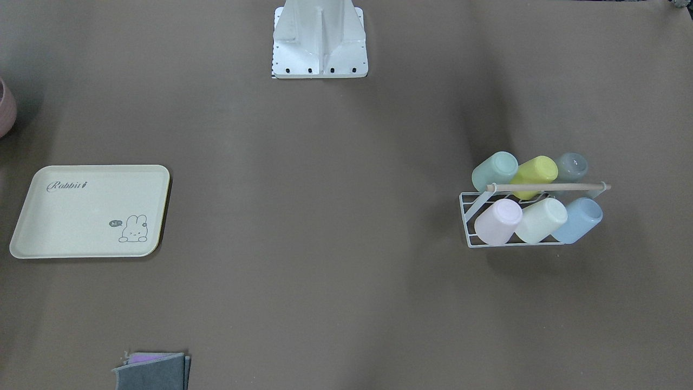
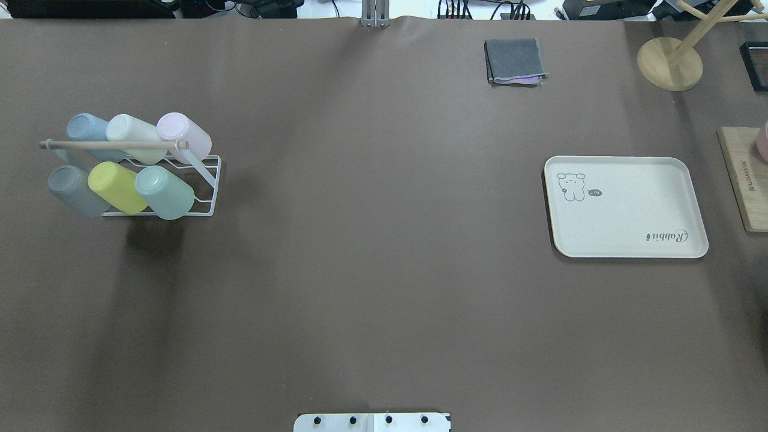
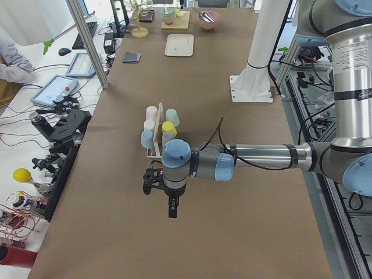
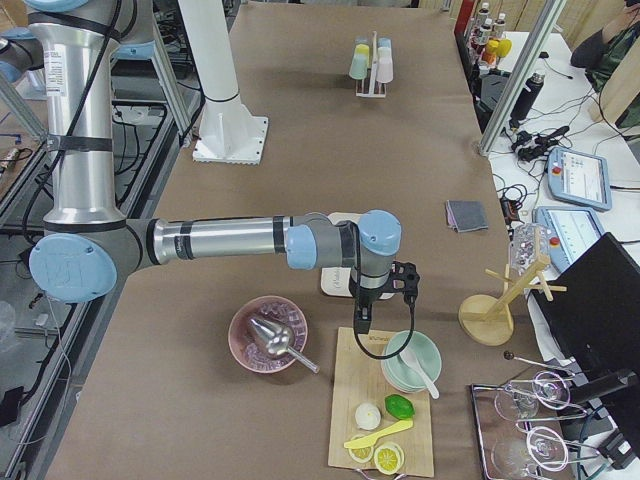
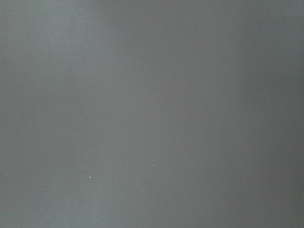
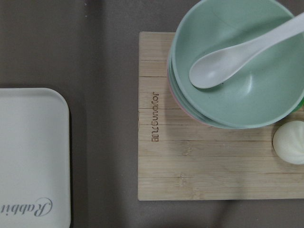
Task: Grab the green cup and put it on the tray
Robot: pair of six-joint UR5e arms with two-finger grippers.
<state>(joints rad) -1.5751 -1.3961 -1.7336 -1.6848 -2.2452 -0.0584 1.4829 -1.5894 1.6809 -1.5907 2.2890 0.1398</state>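
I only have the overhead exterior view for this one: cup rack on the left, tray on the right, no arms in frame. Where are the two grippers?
Observer: The left gripper hangs over bare table, beyond the end of the cup rack that faces away from the tray. The green cup sits in the rack, apart from the gripper.
Operator: And the right one?
Observer: The right gripper hovers over the tray's far end, beside a wooden board.
Operator: What's on that board?
Observer: Stacked green bowls, with a white spoon in the top one.
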